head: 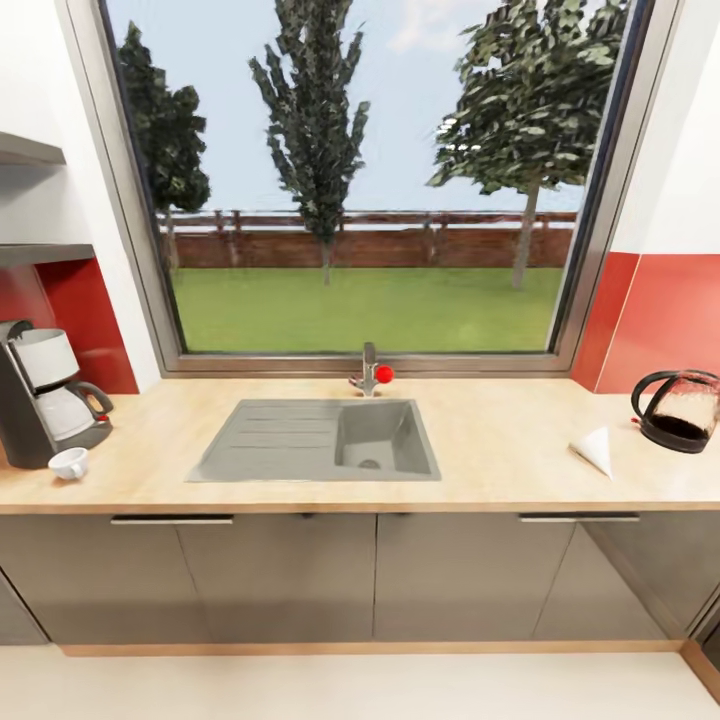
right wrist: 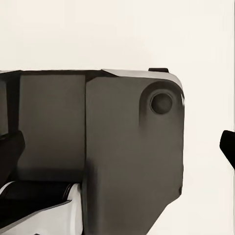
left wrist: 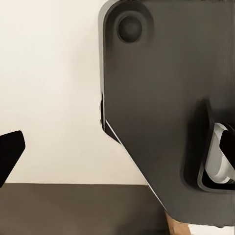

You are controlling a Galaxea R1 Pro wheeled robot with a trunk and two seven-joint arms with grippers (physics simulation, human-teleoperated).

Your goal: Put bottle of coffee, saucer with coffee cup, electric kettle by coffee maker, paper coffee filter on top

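Nearest: pale floor, then dark grey cabinets under the countertop, with the grey inset sink at centre below the window and a red-knobbed tap at the far edge. At far left: coffee maker, already on the worktop as required; no relocation needed. Just beside it, on the near side: coffee cup, resting directly on the wood, no saucer beneath. At far right, well apart from the maker: electric kettle and, near it to the left, paper coffee filter lying on its side; both judged to await transfer leftward. High at left: edges of two wall shelves, contents hidden; bottle and saucer unlocated. Wrist views: dark robot body panels against pale floor, dark fingertips at the margins only; arms apparently hanging stowed, suited to driving. Jaw opening of left and right grippers: cannot tell. Probable step: surveying the counter from a distance.
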